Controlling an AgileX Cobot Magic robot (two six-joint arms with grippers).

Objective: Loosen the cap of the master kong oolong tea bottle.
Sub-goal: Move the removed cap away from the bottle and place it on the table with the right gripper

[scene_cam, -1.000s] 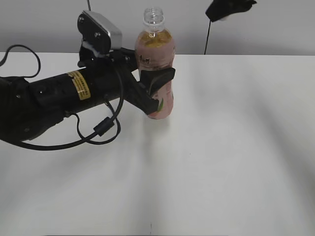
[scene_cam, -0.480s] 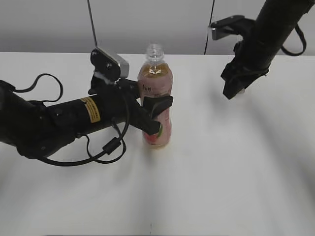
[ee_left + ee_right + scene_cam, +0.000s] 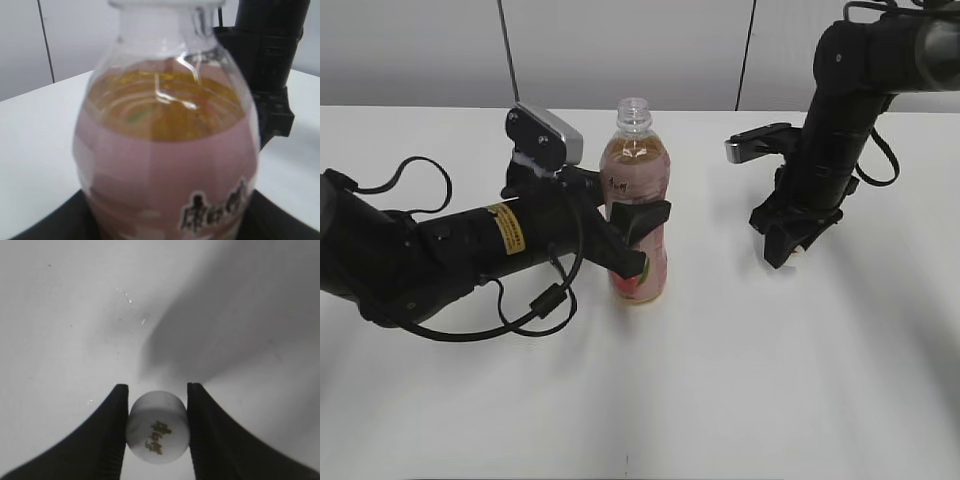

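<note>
While left gripper (image 3: 638, 240) clamps bottle (image 3: 636, 200), cap (image 3: 157, 427) pinched (off)

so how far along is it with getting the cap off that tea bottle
Done: the cap is off; the bottle mouth is bare. In hand: the left gripper clamps the bottle upright, and the right gripper pinches the cap low over the table. Left: probably only setting the cap down and letting go.

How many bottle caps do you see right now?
1. The white cap is off the bottle, pinched in the right gripper low over the table.
</note>
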